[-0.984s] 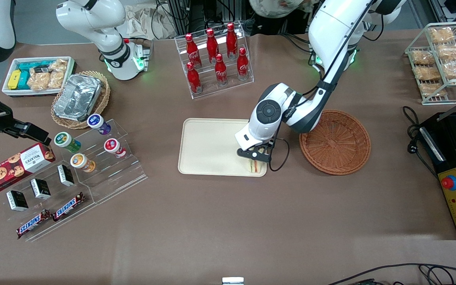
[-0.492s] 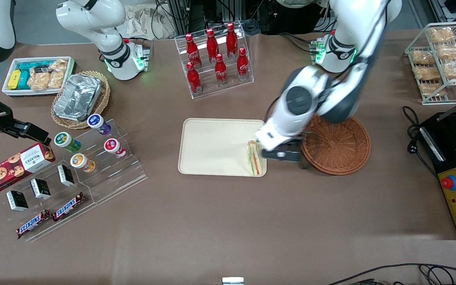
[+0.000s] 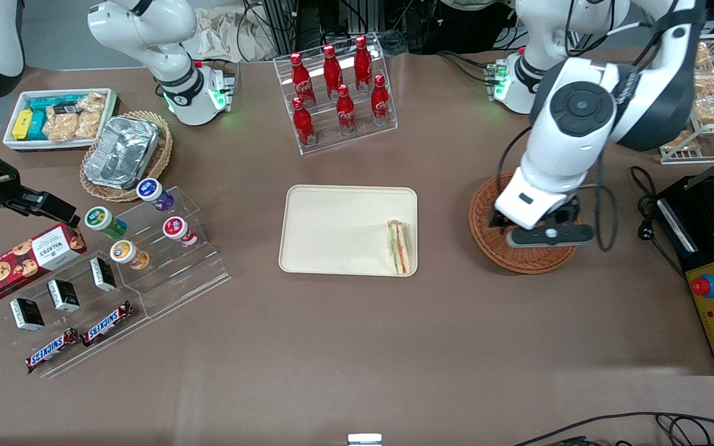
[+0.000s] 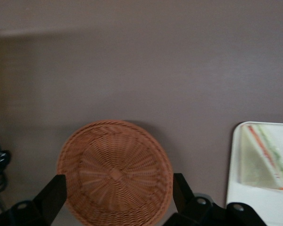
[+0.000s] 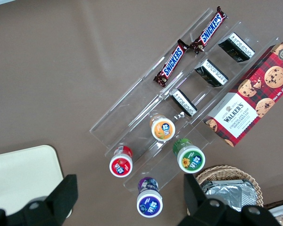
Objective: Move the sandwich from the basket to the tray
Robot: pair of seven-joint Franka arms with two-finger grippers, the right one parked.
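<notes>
Sandwich (image 3: 399, 247) on the tray (image 3: 332, 229), well apart from the spread, empty hand (image 3: 549, 234) above the basket (image 3: 521, 260).

Matt brown tabletop (image 3: 332, 347), cloth-like. Coarse woven wicker in the basket (image 3: 521, 257), rough, reddish-brown. Smooth cream plastic for the tray (image 3: 332, 229), faint sheen. Soft pale bread on the sandwich (image 3: 398, 248). Black matt fingers (image 4: 49, 197) spread wide on the end effector (image 4: 115, 202) above the basket.

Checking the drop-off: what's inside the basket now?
Nothing shows in the basket: bare weave in the wrist view. The open claw hangs above it, hiding part in the front view. The sandwich lies on the tray.
</notes>
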